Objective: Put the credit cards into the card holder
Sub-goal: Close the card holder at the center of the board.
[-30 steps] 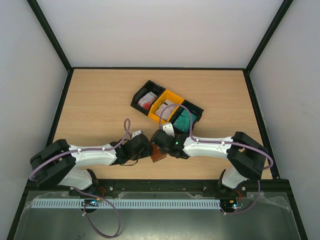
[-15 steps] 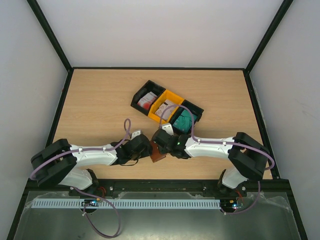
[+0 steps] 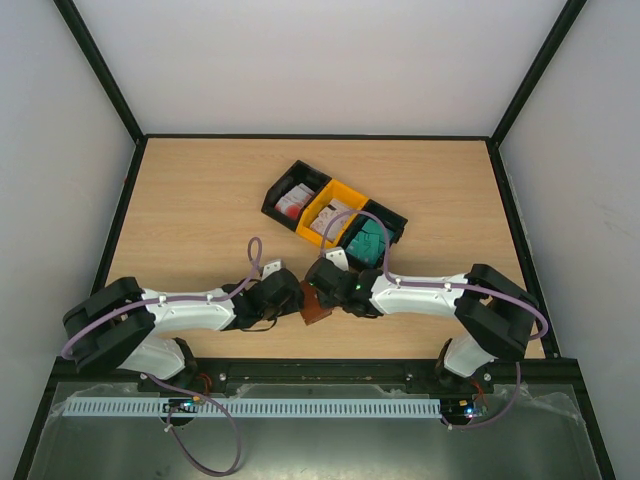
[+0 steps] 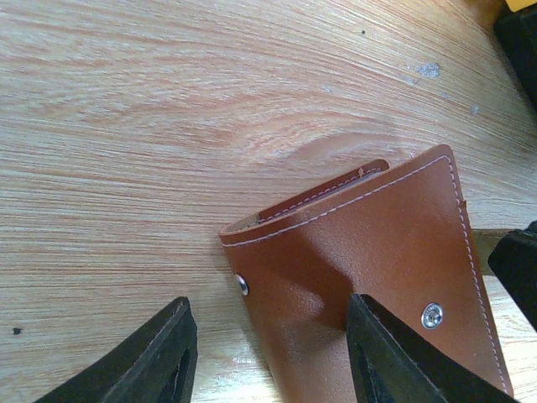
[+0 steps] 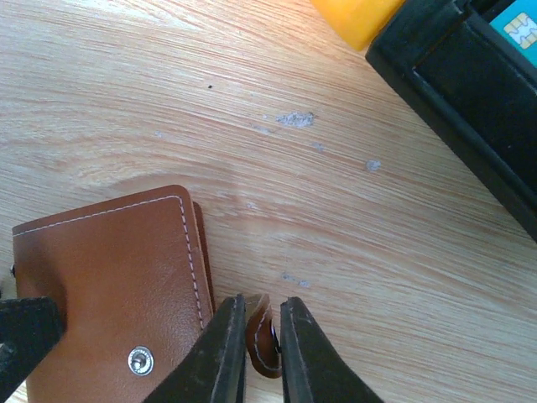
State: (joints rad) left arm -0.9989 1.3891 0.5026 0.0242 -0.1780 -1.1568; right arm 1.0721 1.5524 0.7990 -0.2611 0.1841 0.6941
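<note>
The card holder [image 3: 316, 306] is a closed brown leather wallet lying near the table's front edge, between both grippers. In the left wrist view the card holder [image 4: 377, 252] lies partly between the half-open jaws of my left gripper [image 4: 273, 357], and one fingertip [image 4: 394, 361] is over its leather. My right gripper [image 5: 263, 340] is shut on the wallet's snap tab [image 5: 265, 336], beside the card holder [image 5: 117, 277]. Teal credit cards [image 3: 368, 240] and white credit cards with red marks [image 3: 292, 200] sit in the bins. My left gripper [image 3: 292, 300] and right gripper [image 3: 320, 285] almost meet.
A row of three joined bins stands behind the wallet: a black one [image 3: 283, 183], a yellow one [image 3: 345, 193] holding white cards [image 3: 330, 218], and a black one [image 3: 396, 222]. The yellow bin's corner [image 5: 361, 13] and the black bin's wall [image 5: 453, 92] are close beyond my right gripper.
My right forearm has shifted very slightly to the right. The wallet and the left arm have not visibly moved.
</note>
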